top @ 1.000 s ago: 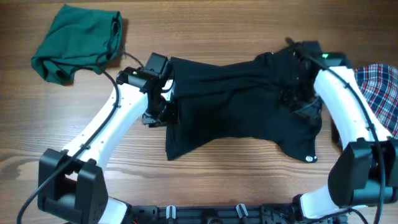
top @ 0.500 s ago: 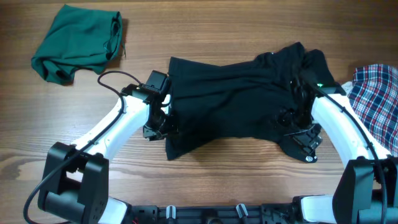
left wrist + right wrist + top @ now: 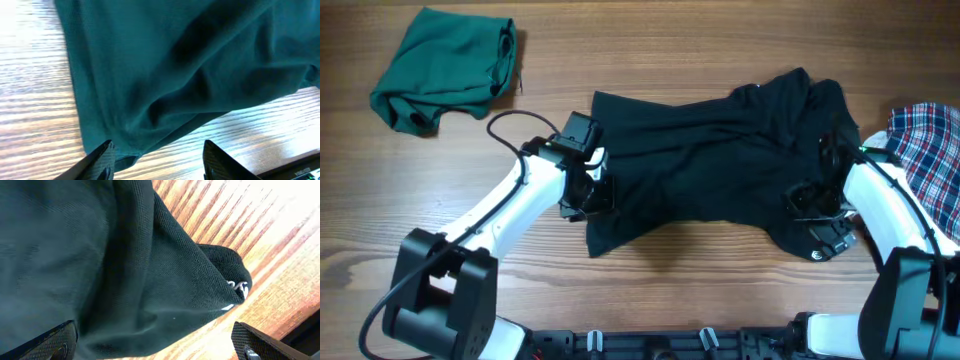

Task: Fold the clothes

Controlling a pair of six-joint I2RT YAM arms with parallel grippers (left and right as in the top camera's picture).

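Spread across bench [image 3: 670, 50] for folding: black top [image 3: 700, 160]; left claw [image 3: 159, 150] agape astride hem corner, seemingly to pinch; right claw [image 3: 155, 337] released, wide above logo [image 3: 239, 286] corner.

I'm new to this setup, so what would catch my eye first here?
A large black top lies rumpled across the middle of the wooden table, with the left gripper open at its left edge and the right gripper open over its near right corner. A dark green garment sits bunched at the far left, a plaid one at the right edge.
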